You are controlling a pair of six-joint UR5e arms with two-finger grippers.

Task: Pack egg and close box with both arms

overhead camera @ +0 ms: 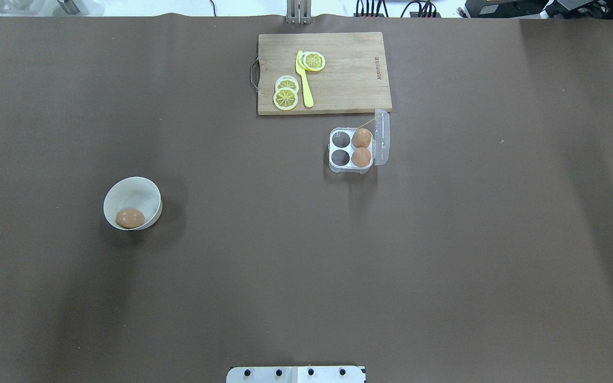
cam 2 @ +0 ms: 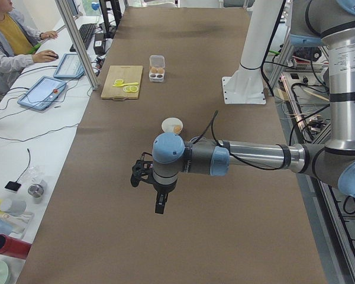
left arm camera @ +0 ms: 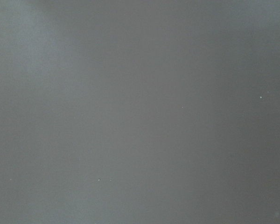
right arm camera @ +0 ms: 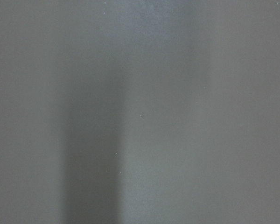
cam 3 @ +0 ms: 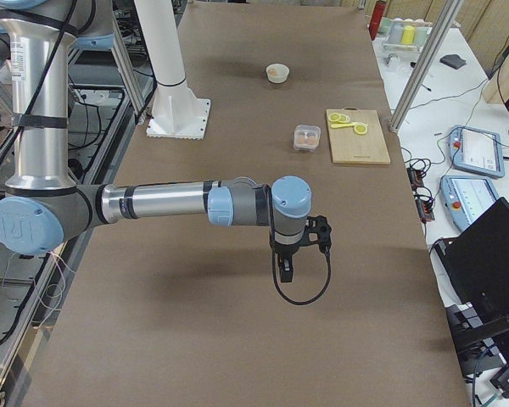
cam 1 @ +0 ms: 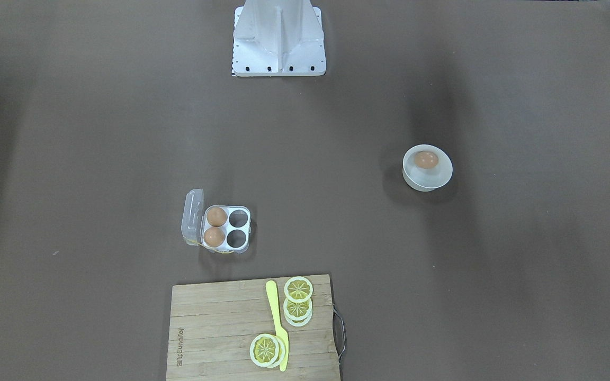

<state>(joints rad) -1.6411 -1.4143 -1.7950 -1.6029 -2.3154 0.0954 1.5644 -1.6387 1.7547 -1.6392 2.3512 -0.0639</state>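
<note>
One light-brown egg (overhead camera: 130, 217) lies in a white bowl (overhead camera: 137, 184) at the table's left; the egg also shows in the front view (cam 1: 425, 159). The box (overhead camera: 350, 148) stands open right of centre, its clear lid (overhead camera: 381, 135) raised on its right side. Two eggs (overhead camera: 361, 147) fill its right cups and the two left cups are empty. My left gripper (cam 2: 160, 206) shows only in the exterior left view, held above bare table nearer than the bowl. My right gripper (cam 3: 287, 270) shows only in the exterior right view, far from the box (cam 3: 305, 136). I cannot tell whether either is open or shut.
A wooden cutting board (overhead camera: 349, 80) with lemon slices (overhead camera: 286, 93) and a yellow knife (overhead camera: 304, 80) lies just beyond the box. The white metal stand (cam 1: 278, 42) stands at the robot's edge. Both wrist views show only blurred brown table surface.
</note>
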